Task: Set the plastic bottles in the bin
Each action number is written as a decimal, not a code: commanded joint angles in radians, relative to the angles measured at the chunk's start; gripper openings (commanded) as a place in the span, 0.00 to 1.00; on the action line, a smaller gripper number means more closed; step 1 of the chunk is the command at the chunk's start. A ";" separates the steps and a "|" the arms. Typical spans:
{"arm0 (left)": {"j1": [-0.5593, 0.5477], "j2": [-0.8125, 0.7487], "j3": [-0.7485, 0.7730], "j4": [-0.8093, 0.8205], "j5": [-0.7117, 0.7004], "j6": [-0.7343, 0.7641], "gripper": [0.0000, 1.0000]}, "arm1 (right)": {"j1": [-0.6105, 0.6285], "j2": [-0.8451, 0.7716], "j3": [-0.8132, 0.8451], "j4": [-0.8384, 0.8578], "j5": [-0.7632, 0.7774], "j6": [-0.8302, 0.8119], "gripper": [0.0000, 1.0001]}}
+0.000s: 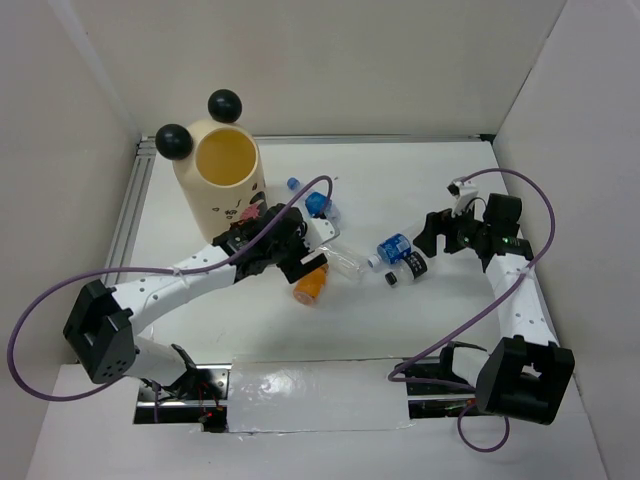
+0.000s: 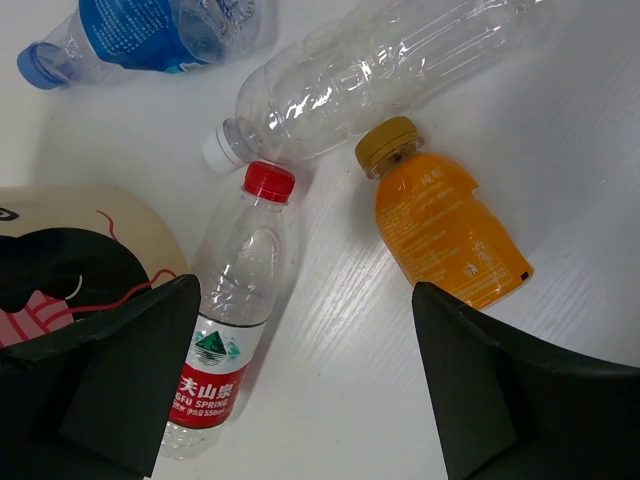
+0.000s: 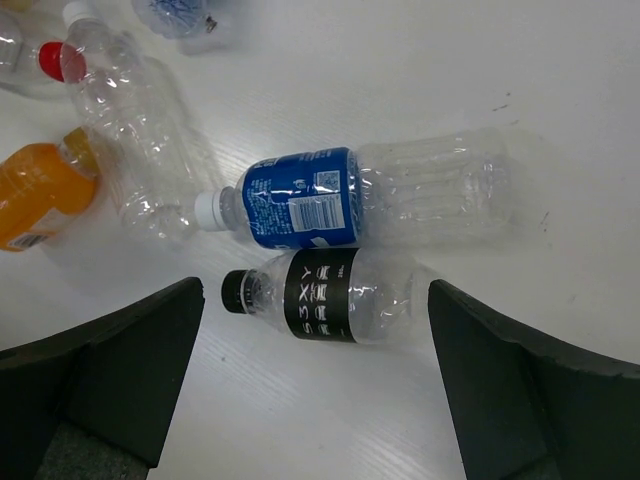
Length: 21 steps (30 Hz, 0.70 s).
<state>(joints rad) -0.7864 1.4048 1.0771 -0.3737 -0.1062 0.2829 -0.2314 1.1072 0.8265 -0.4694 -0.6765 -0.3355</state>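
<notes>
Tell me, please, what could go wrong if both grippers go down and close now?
1. The open left gripper straddles parts of both the red-capped bottle and the orange bottle. Closing may pinch both or push one away.
2. The black-label bottle lies lengthwise across the gap of the open right gripper, right beside the blue-label bottle. It may slip out endways.
3. The bin stands close beside the left gripper, so a lift could bump it.

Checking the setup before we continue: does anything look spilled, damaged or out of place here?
Nothing stands out. The orange bottle and the black-label bottle lie on their sides, capped, like those around them; no liquid shows on the table. The bin stands upright.
</notes>
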 commanded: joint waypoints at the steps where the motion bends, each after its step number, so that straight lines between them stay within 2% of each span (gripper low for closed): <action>1: 0.001 -0.041 -0.002 0.042 0.019 -0.016 1.00 | 0.006 -0.024 0.006 0.061 0.028 0.032 1.00; 13: 0.001 -0.059 -0.011 0.042 0.019 -0.025 1.00 | 0.006 -0.033 -0.012 0.040 -0.020 -0.028 1.00; 17: 0.010 -0.059 -0.011 0.051 0.019 -0.011 1.00 | 0.006 -0.033 -0.003 -0.040 -0.067 -0.219 1.00; 18: 0.010 -0.059 -0.011 0.052 0.032 -0.011 1.00 | 0.006 -0.024 -0.003 -0.049 -0.086 -0.243 0.95; 19: 0.019 -0.037 -0.011 0.052 0.042 0.002 1.00 | 0.006 -0.011 -0.003 -0.082 -0.100 -0.304 0.81; 20: 0.032 -0.027 0.001 0.052 0.042 0.016 0.98 | 0.006 -0.001 0.006 -0.104 -0.135 -0.335 0.63; 21: 0.042 -0.001 0.016 0.038 0.055 0.025 0.90 | 0.006 -0.001 0.006 -0.130 -0.158 -0.367 0.24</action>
<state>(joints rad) -0.7727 1.3827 1.0733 -0.3660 -0.0910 0.2848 -0.2314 1.1023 0.8242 -0.5121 -0.7410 -0.5446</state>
